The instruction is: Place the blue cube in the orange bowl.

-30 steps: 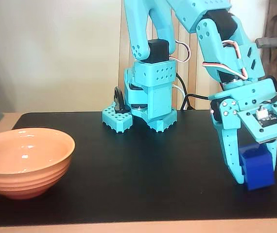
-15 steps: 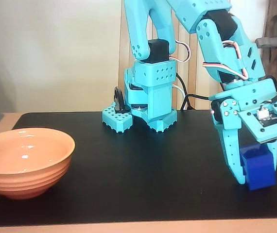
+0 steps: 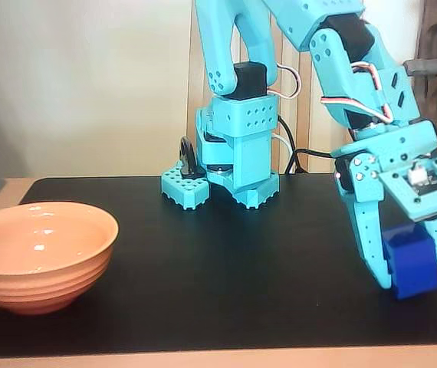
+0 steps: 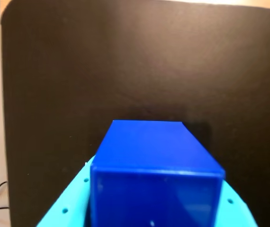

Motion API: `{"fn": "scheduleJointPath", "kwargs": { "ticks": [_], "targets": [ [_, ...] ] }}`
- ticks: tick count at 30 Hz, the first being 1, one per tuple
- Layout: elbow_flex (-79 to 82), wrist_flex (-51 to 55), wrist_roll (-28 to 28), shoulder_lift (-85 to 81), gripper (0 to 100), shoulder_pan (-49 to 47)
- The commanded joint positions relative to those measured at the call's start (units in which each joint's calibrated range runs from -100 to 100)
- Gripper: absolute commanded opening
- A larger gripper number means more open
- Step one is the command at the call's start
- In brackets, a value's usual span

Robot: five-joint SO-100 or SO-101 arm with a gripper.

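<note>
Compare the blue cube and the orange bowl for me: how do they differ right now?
The blue cube is small, boxy and matte; the orange bowl is far wider, round, ridged and glossy. The cube sits between the pincer fingers at the right of the fixed view; the bowl stands free at the far left. The bowl is empty. Both are over the black mat.

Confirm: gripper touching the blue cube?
Touching. Wrist view shows the blue cube wedged between the gripper fingers, no gap either side; fixed view agrees.

Bowl (image 3: 41, 253) far left on mat (image 3: 226, 307); cube (image 3: 412, 262) in claw (image 3: 407, 285) far right.
</note>
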Motion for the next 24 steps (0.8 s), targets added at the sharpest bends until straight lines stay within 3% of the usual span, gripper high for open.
{"fn": "scheduleJointPath", "kwargs": {
  "ticks": [1, 24],
  "targets": [
    [-1.40, -1.98, -0.24, -7.16, 16, 2.71],
    [-1.40, -2.07, -0.19, -21.82, 16, 9.23]
  ]
}}
